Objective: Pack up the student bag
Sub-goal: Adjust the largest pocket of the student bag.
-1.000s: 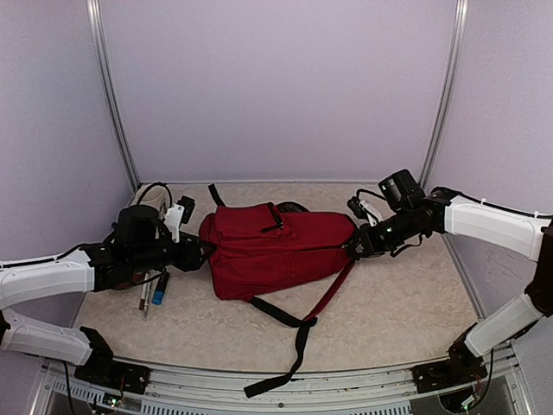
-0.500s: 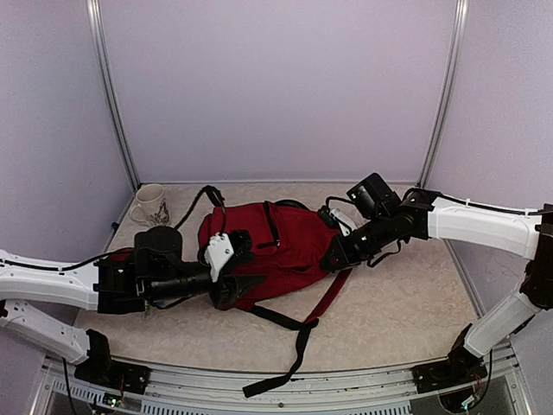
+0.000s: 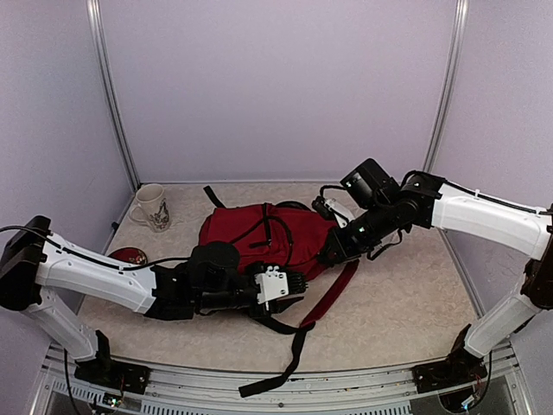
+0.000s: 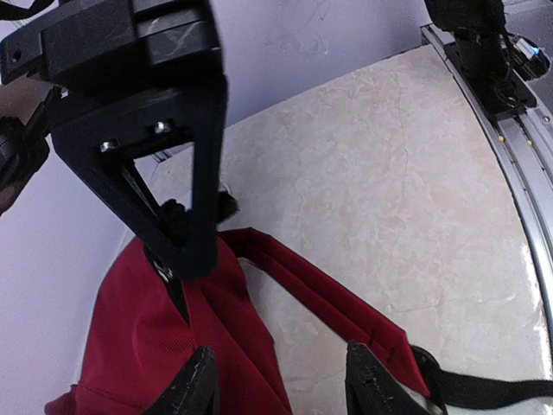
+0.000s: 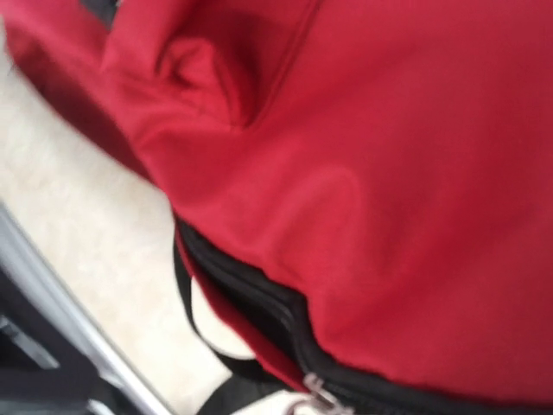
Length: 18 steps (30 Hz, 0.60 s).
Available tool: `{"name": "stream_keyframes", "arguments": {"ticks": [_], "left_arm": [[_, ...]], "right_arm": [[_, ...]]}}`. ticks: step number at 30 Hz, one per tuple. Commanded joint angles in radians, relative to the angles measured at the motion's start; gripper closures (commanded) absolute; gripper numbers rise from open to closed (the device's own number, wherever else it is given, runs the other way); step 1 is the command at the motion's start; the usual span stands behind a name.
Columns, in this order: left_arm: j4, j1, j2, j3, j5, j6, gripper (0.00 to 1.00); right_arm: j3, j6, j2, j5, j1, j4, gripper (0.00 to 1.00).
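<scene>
the left pincer (image 4: 281,380) is released: in its wrist view two black fingertips stand apart at the bottom edge with nothing gripped. a padded red strap (image 4: 320,298) and bare counter (image 4: 389,199) show in the gap. seen from above, it sits low at centre frame, right against the lower right edge of the bag (image 3: 251,232).

the right pincer (image 3: 329,252) is at the bag's right end, centre right of the frame. i cannot tell whether it is clenched on cloth, as its own view is a blur of red fabric with no fingers showing.

the bag lies flat mid-counter between the two arms, its long axis running left to right. the left arm is at its long lower side and the right arm at its short end.

i'd say the next move turns on finding the opening. a black zipper (image 5: 259,298) runs along a seam in the right wrist view, so the right arm looks nearer to it.

the cloth is soft, matte and creased, and likely to bunch. black webbing (image 3: 298,339) trails toward the lower edge. a pale mug (image 3: 150,206) stands at upper left, well apart.
</scene>
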Motion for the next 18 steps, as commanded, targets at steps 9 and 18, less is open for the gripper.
{"name": "stream_keyframes", "arguments": {"ticks": [9,18], "left_arm": [[0.133,0.059,0.093,0.071,0.079,0.005,0.86],[0.122,0.063,0.116,0.079,0.011,0.035,0.83]], "right_arm": [[0.091,0.041,-0.007,0.003,0.085,-0.002,1.00],[0.079,0.041,-0.008,0.019,0.079,0.009,1.00]]}}
